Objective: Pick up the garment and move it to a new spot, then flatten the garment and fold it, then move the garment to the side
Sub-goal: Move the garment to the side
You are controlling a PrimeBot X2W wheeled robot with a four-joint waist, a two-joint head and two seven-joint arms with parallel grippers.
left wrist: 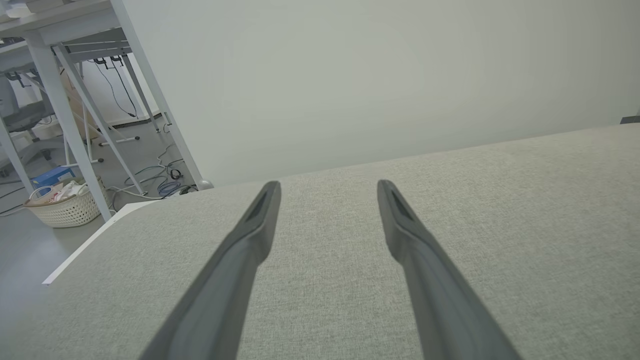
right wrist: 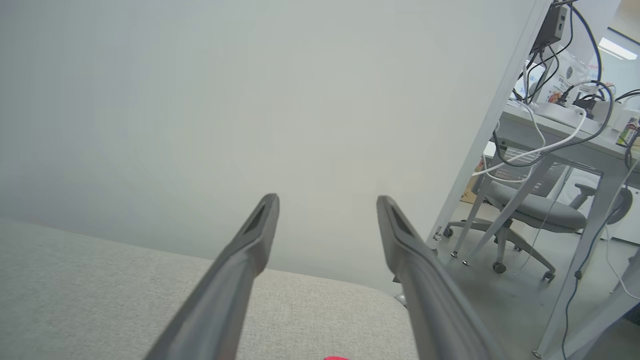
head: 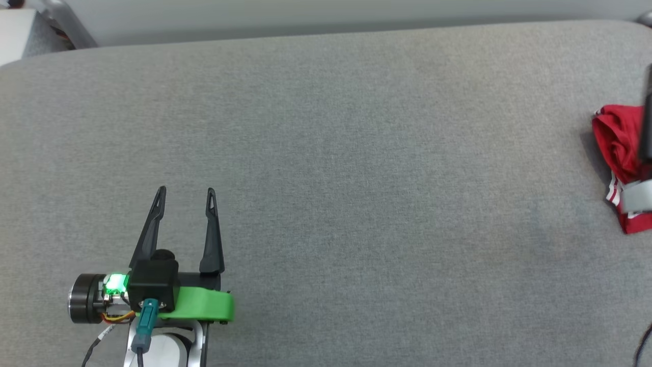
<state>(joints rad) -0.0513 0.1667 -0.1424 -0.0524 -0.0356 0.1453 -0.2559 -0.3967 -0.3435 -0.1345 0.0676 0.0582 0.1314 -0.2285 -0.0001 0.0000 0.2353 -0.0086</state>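
The garment (head: 616,137) lies bunched at the far right of the grey cloth-covered desk (head: 326,153). It is a red heap with a strip of red-and-white striped trim at its near end, and the picture's right edge cuts it off. What shows of it runs longer from near to far than from left to right, though its full spread cannot be told.

The left gripper (head: 186,189) sits at the near left, well apart from the garment with bare cloth all the way between them. Its jaws stand apart and empty, pointing toward the far edge, and its wrist view shows the same of the left gripper (left wrist: 328,184).

The right arm is much the nearer. In the head view one of its dark fingers (head: 647,127) crosses right over the red heap. In the right wrist view the right gripper (right wrist: 326,197) has its jaws apart with nothing between them, aimed out past the desk's far right corner at the wall. A sliver of red garment (right wrist: 336,358) shows at the bottom edge, so the cloth lies under the jaws near their roots, not ahead of the tips.

Any further handling looks like the right arm's job. To grip, its tips would have to drop and draw back toward the heap. The left arm would have to cross the whole desk.
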